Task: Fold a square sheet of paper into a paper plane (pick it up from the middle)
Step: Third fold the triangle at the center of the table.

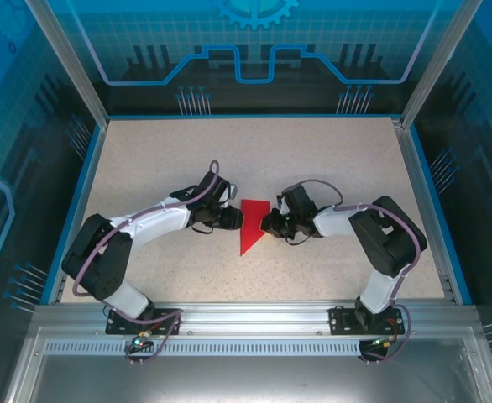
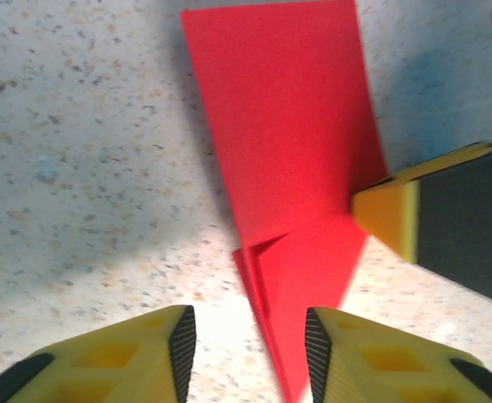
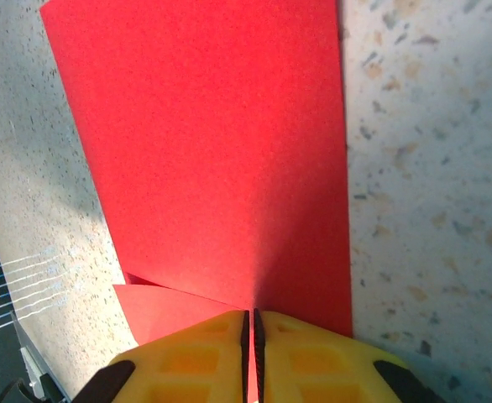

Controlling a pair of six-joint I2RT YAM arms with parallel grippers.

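Note:
The red sheet of paper (image 1: 251, 225) lies at the table's middle, folded into a pointed wedge with its tip toward the near edge. My right gripper (image 1: 269, 223) is at its right edge and is shut on the paper (image 3: 212, 151), with the jaws (image 3: 251, 323) pressed together over a raised crease. My left gripper (image 1: 233, 220) is at the paper's left side and stands open. In the left wrist view the narrow folded part of the paper (image 2: 288, 126) runs between my left gripper's (image 2: 250, 336) jaws, close to the right finger, without being pinched. The right gripper's yellow finger (image 2: 389, 214) touches the paper's edge there.
The speckled beige tabletop (image 1: 170, 159) is bordered by a blue rim and a metal rail along the near edge (image 1: 246, 319). Both arms reach inward from their bases at the bottom corners, and blue enclosure walls stand around the table.

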